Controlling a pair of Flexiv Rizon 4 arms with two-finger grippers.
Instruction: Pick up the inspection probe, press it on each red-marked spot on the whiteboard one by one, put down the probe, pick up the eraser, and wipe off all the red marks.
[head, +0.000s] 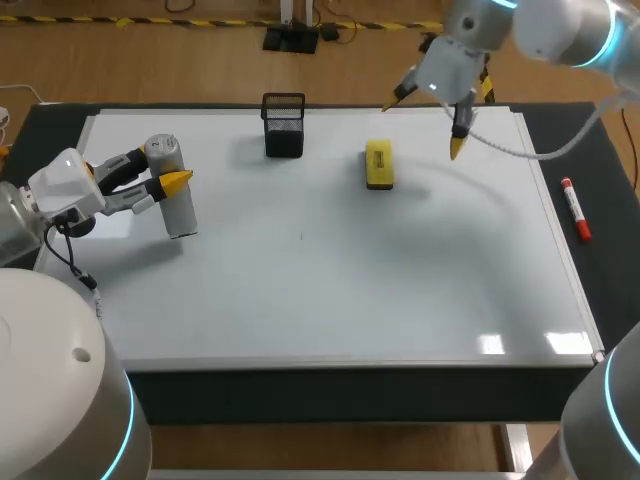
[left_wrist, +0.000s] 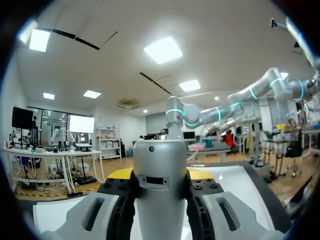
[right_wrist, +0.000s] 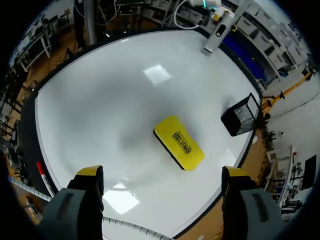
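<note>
Between the left jaws, clenched on it, the silver probe (head: 180, 215) stands tilted over the whiteboard (head: 330, 290) near its left edge, while the right jaws hang spread wide over the yellow eraser (head: 379, 164) lying flat on it (a black mesh cup (head: 284, 125) stands nearby).

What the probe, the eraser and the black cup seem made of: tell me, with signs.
Probe: looks like satin metal, silvery grey with soft sheen; painted plastic possible. Eraser: smooth yellow body, matte, likely foam. Black cup: wire mesh, see-through walls, likely metal.
</note>
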